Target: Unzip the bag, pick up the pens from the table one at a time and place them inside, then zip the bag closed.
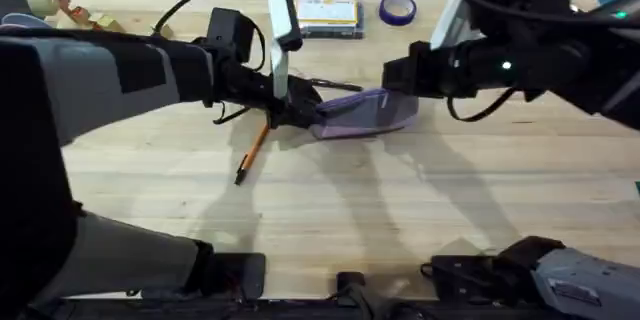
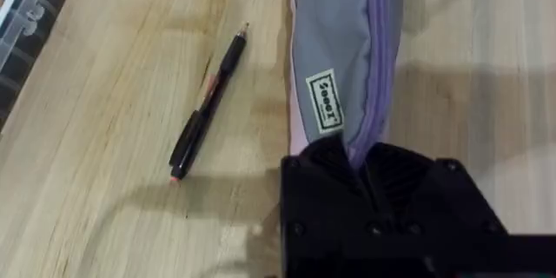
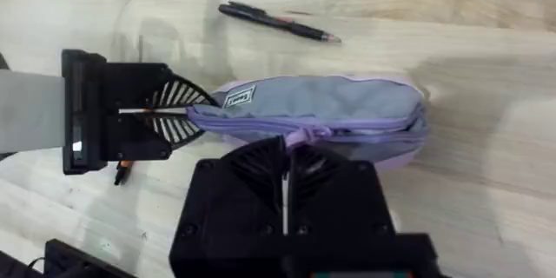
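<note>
Unzip step in hand: left gripper [image 3: 165,111] clamps the end of the soft lavender-and-grey zip pouch [image 1: 362,112] mid-table, while right gripper [image 3: 287,152] is pinched on the zipper pull [image 3: 306,133]. Zip looks partly open. Next: drag the pull along the pouch; the 2 pens, black pen [image 2: 207,103] and orange pen [image 1: 252,152], wait on the light wooden table [image 1: 400,210].

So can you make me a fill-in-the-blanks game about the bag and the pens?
1. The bag is grey and ____.
2. The left end effector pinches one ____ of the bag.
3. The right end effector is shut on the bag's ____.
4. The pen beside the black pen is ____.

Missing words: purple; end; zipper; orange
</note>
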